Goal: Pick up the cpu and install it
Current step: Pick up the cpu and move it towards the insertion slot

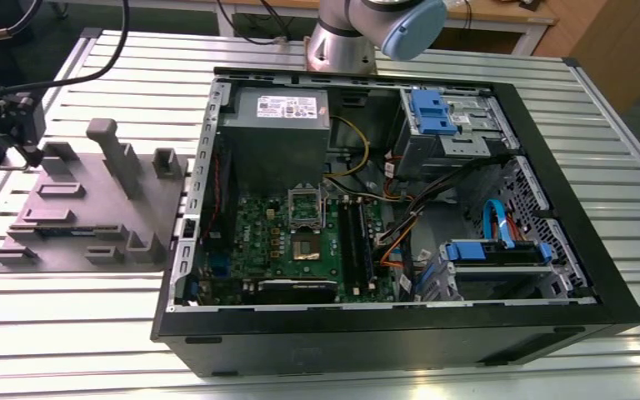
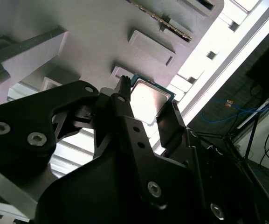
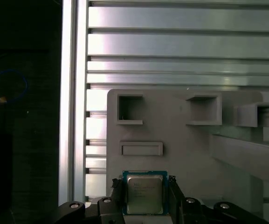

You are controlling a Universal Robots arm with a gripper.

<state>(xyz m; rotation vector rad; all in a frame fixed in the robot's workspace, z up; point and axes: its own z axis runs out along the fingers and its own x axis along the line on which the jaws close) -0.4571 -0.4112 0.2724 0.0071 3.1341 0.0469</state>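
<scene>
Exterior view: I find the tool (image 1: 22, 137) at the exterior view's left edge of the grey fixture plate (image 1: 87, 208) on the bench (image 1: 64, 333), well apart from the open computer case (image 1: 603, 275). The board's socket (image 1: 303, 208) looks unfilled to me.

Second wrist view: the cpu (image 2: 148, 98) lies between the tool's fingers (image 2: 125, 112), which touch its opposite edges. I judge the tool clenched on it.

First wrist view: the hold reads alike, with the cpu over the plate. It is lifted clear.

Pickup is in hand and installation is not yet done.
</scene>
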